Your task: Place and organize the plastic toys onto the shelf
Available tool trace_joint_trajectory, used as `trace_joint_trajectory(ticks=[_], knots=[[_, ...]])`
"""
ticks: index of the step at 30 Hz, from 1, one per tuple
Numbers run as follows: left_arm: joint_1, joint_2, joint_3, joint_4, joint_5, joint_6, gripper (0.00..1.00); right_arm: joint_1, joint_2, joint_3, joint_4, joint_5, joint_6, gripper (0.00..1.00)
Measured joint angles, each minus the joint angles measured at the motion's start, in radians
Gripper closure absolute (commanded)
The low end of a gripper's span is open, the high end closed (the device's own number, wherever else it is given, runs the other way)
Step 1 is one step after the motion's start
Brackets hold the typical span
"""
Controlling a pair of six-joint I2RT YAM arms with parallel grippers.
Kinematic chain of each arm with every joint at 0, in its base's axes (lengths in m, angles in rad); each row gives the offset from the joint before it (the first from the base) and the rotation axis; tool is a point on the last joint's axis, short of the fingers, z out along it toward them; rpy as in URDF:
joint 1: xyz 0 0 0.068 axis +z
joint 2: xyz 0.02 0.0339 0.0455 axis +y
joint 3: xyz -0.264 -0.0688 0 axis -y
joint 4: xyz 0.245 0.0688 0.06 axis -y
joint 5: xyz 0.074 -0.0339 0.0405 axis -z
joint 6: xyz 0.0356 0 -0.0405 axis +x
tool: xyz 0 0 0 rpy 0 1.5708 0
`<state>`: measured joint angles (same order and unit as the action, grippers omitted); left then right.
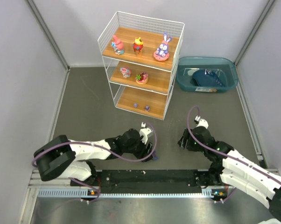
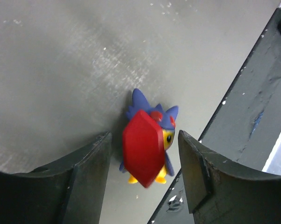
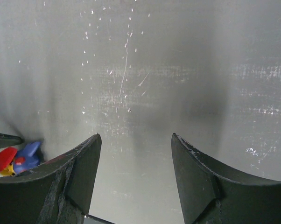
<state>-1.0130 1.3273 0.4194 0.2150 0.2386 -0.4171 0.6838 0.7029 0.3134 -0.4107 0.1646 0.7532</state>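
Observation:
A small blue figurine with a yellow face and a big red shield [image 2: 144, 150] lies on the grey table between the fingers of my left gripper [image 2: 144, 134], which is open with a gap on each side of the toy. From above, this toy [image 1: 156, 158] sits at the left gripper [image 1: 152, 154], close to the arm bases. The shelf [image 1: 170, 88] stands at the back; three toys [image 1: 138, 45] are on its top tier, two [image 1: 142, 77] on the middle tier, and two tiny purple pieces [image 1: 147, 108] on the bottom one. My right gripper [image 3: 136, 136] is open over bare table.
A teal bin [image 1: 229, 77] holding a dark blue item stands right of the shelf. Grey walls close in both sides. A black rail [image 2: 252, 116] runs just in front of the left gripper. The right wrist view catches the blue toy [image 3: 19, 158] at its left edge.

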Motion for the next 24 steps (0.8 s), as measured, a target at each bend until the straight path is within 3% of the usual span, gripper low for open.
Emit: trace_joint_trajectory(ticks=[14,24], knots=[[-0.012,0.102,0.177,-0.207,0.006,0.055,0.31,0.000,-0.018,-0.007,-0.003,0.001,0.002,0.37],[-0.059,0.125,0.298,-0.494,-0.096,0.106,0.30,0.000,-0.038,-0.007,-0.003,0.003,0.003,0.37]])
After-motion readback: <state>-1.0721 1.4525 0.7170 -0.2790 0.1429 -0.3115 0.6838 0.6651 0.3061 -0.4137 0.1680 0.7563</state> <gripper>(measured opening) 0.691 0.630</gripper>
